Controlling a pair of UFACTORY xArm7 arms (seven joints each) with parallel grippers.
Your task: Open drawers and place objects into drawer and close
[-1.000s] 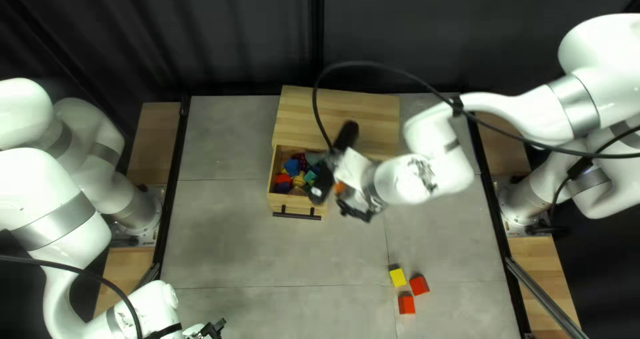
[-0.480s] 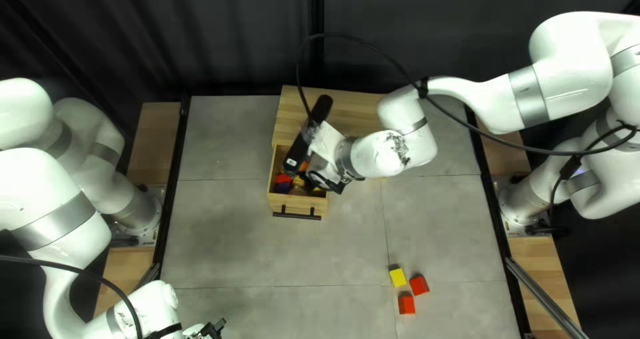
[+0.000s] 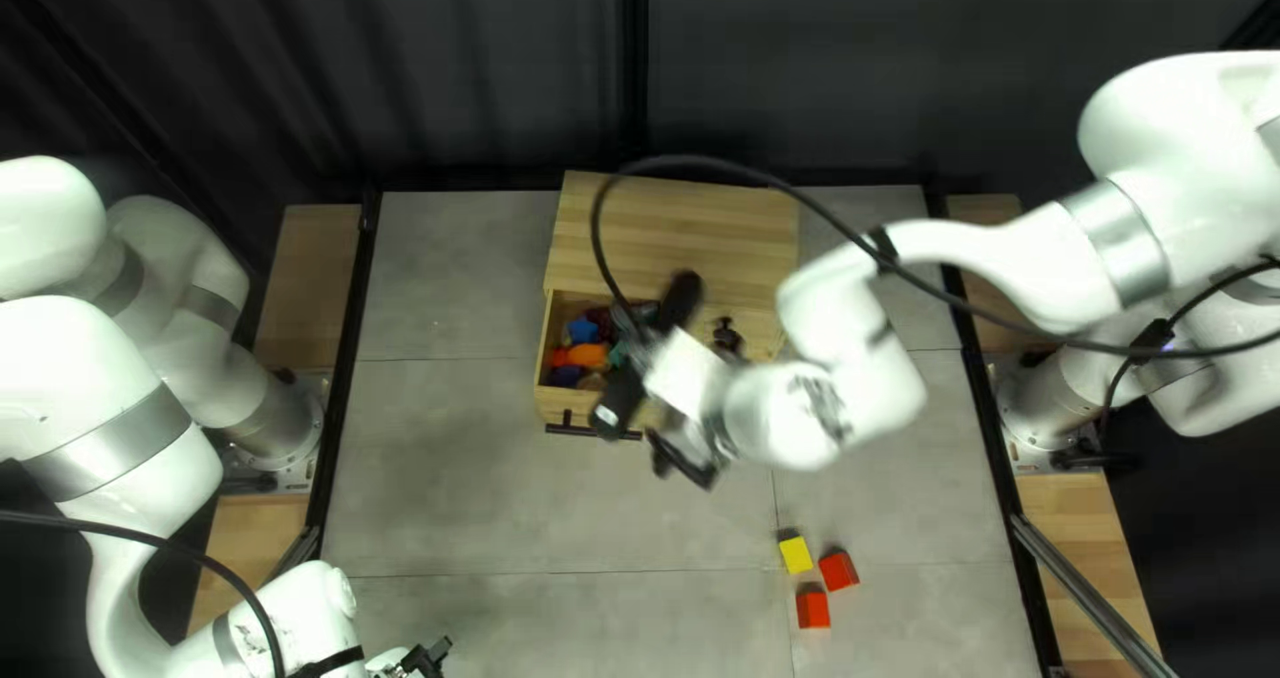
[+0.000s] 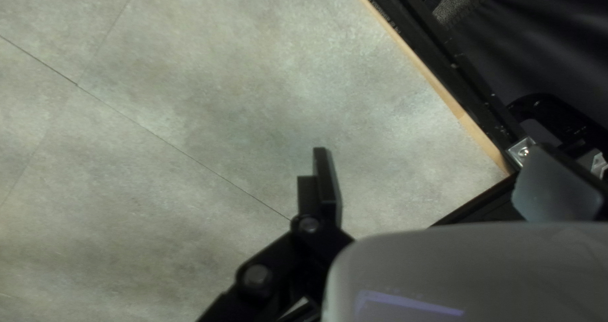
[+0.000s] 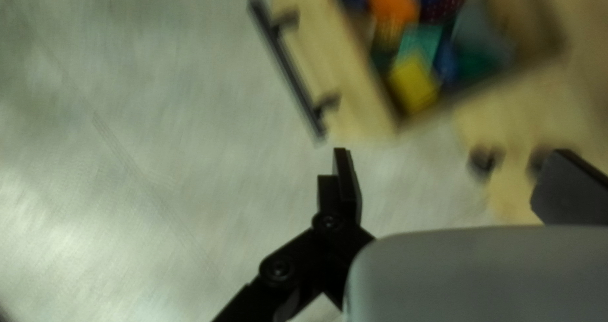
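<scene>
No words, numbers or signs can be read; the tiny pale marks (image 4: 383,13) on the black rail (image 4: 437,50) in the left wrist view are too small.

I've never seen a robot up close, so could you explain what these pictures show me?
The machine is two white arms, a left arm and a right arm. The top left view comes from a camera above the table's near edge. Each wrist view comes from a camera on one arm's wrist, looking along its gripper, the two-fingered "hand".

On the table stands a wooden cabinet with an open drawer, full of colourful things. Nearer the camera lie a yellow block and two red blocks.

The left gripper and right gripper are both open, holding nothing.
</scene>
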